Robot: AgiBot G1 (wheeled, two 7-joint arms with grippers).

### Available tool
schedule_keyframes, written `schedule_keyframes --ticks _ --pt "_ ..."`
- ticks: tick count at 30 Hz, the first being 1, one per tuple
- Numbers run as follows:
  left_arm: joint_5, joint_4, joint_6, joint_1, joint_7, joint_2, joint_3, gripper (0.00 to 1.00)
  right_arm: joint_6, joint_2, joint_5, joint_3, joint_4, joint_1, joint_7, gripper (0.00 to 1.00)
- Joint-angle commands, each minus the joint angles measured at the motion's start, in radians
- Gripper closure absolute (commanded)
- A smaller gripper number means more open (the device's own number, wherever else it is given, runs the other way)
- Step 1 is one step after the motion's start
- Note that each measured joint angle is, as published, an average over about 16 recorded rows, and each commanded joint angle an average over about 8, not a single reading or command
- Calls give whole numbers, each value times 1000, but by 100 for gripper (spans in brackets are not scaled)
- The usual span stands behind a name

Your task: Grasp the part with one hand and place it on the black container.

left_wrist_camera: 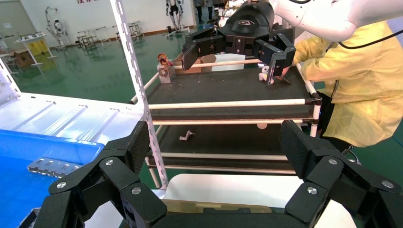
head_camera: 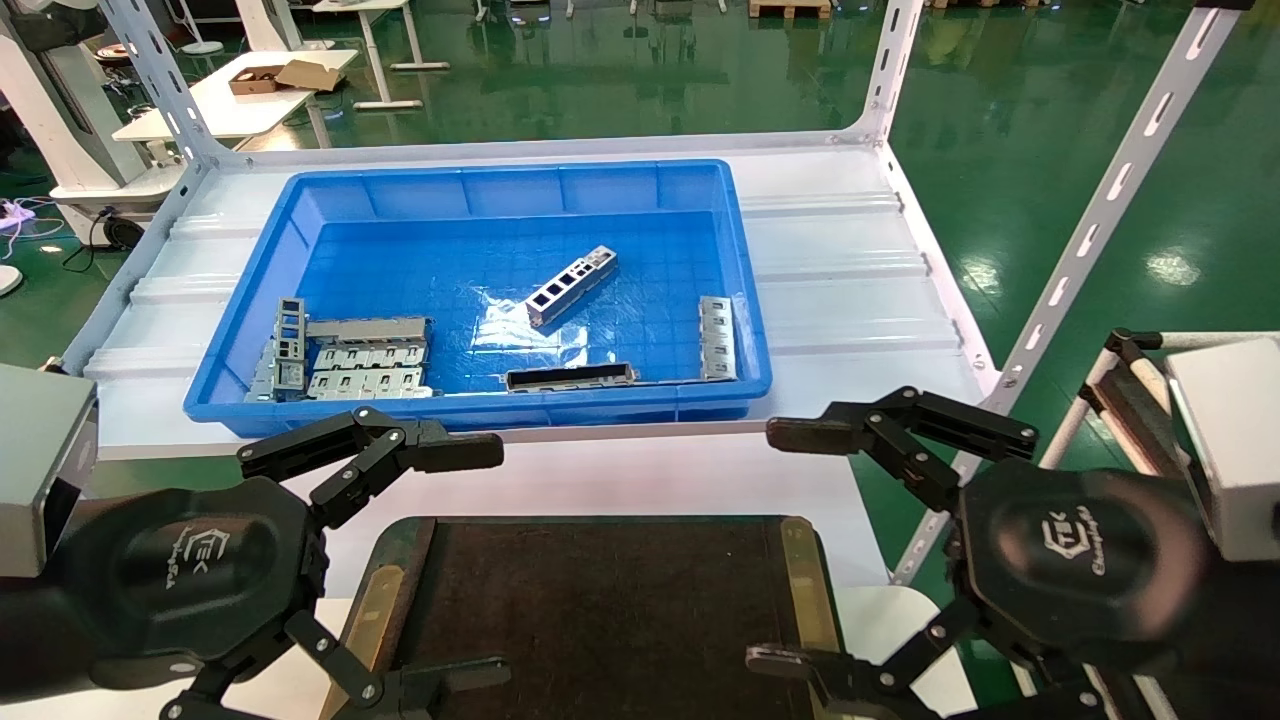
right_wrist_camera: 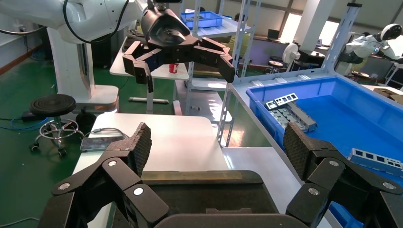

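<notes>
The part (head_camera: 572, 286), a slim silver-grey bar with square cut-outs, lies slantwise in the middle of the blue bin (head_camera: 250, 330). The black container (head_camera: 600, 600) lies flat at the table's near edge, with olive side strips. It also shows in the right wrist view (right_wrist_camera: 190, 194). My left gripper (head_camera: 470, 565) hangs open and empty at the container's left side. My right gripper (head_camera: 780, 545) hangs open and empty at its right side. Each wrist view shows its own open jaws, the left gripper (left_wrist_camera: 216, 147) and the right gripper (right_wrist_camera: 216, 147), with nothing between them.
The bin also holds grey stamped plates (head_camera: 350, 360) at the left, a dark narrow strip (head_camera: 570, 377) by the front wall and a grey piece (head_camera: 716, 338) at the right. White shelf posts (head_camera: 1090, 230) rise at the sides. A tube cart (left_wrist_camera: 228, 95) and a person in yellow (left_wrist_camera: 351, 85) are to my right.
</notes>
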Motion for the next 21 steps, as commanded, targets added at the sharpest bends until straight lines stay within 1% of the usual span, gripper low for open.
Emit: schedule_keyframes --ticks 1,21 --pt "0 0 0 0 0 0 0 0 0 0 0 0 0 0 0 0" --pt "0 0 0 0 0 0 0 0 0 0 0 0 0 0 0 0"
